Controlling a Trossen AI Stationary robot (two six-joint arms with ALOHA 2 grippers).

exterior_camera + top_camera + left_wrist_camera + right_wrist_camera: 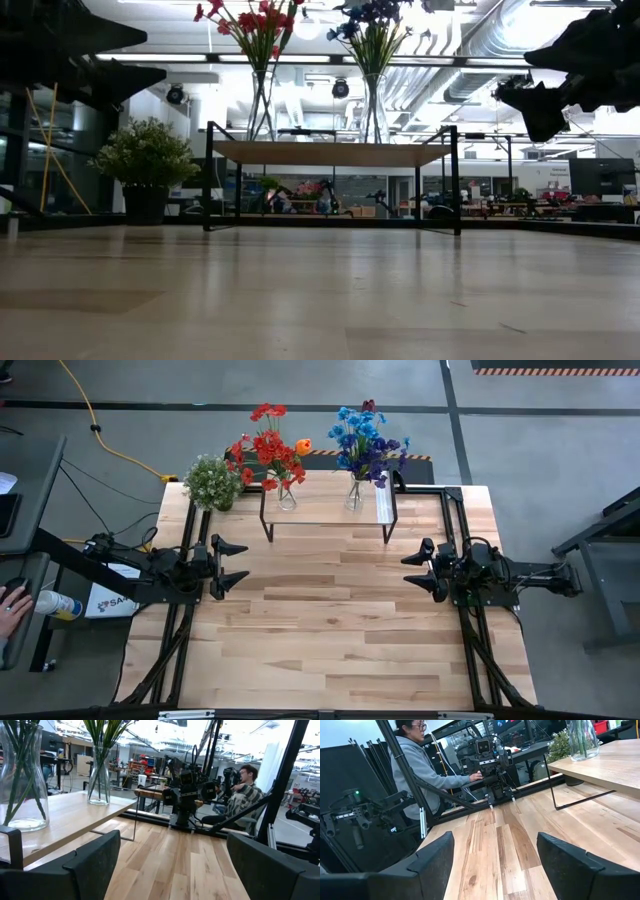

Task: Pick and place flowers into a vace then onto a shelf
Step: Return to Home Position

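Job looks basically done: both vases (287,495) of flowers (266,452) sit on the shelf (322,512) at the tabletop's (330,640) far edge. The left pincer (238,561) hangs wide open and the right pincer (412,568) partly open, empty, well apart from it. For homing I'd retract slow and straight, nowhere near the stems.

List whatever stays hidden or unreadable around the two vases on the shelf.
- Low view: the top edge crops the red flowers and blue flowers.
- Left wrist view: all blooms lie beyond the top edge; the left vase is clipped by a side edge.
- High view: stems in it and the right vase are too small to count.
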